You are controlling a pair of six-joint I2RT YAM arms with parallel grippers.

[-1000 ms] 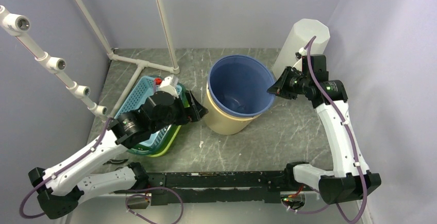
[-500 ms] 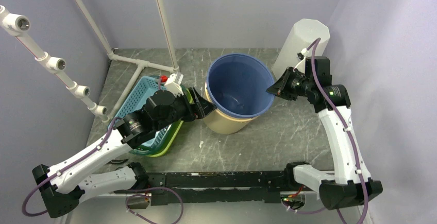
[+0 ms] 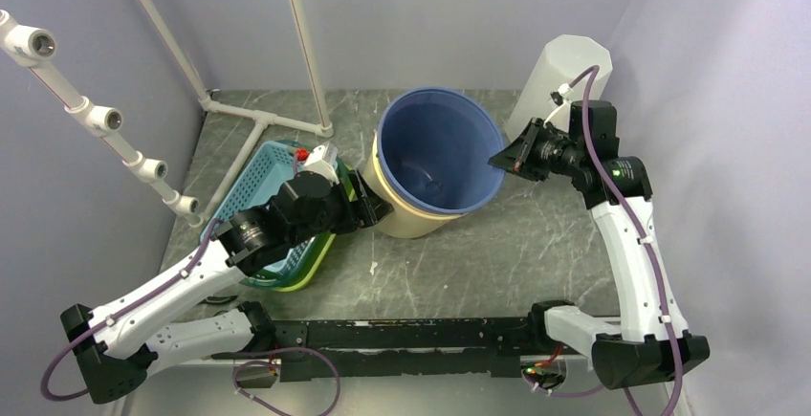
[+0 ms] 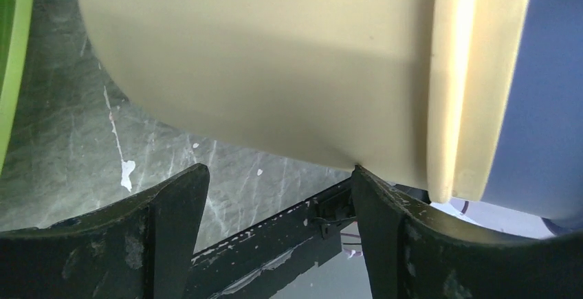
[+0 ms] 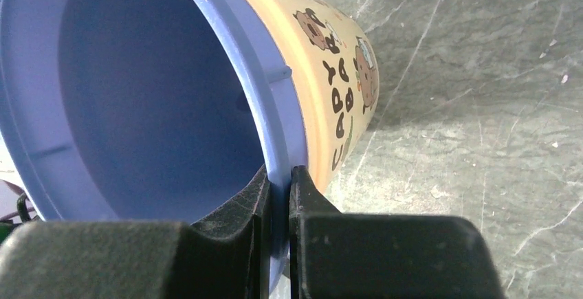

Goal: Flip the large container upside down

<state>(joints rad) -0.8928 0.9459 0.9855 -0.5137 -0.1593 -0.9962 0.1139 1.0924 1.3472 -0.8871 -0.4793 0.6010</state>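
Right end effector [image 5: 278,179]: pinched on the container [image 3: 435,148] rim.
Left end effector [image 4: 275,189]: wide, at container's lower side.
Progress: container slightly tilted, mouth upward; flip not yet done.

Large container [image 3: 435,148], cream outside and blue inside, on a grey marbled table [image 3: 507,244], right gripper [image 3: 495,160] pinching its rim at 3 o'clock, left gripper [image 3: 371,202] against its wall at 8 o'clock, teal basket [image 3: 256,175] on a green tray [image 3: 312,265] at 9 o'clock, white cylinder [image 3: 564,76] at 2 o'clock

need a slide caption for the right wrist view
Right end effector clamped on the blue rim of the large container, its printed beige side and the marbled table beyond.
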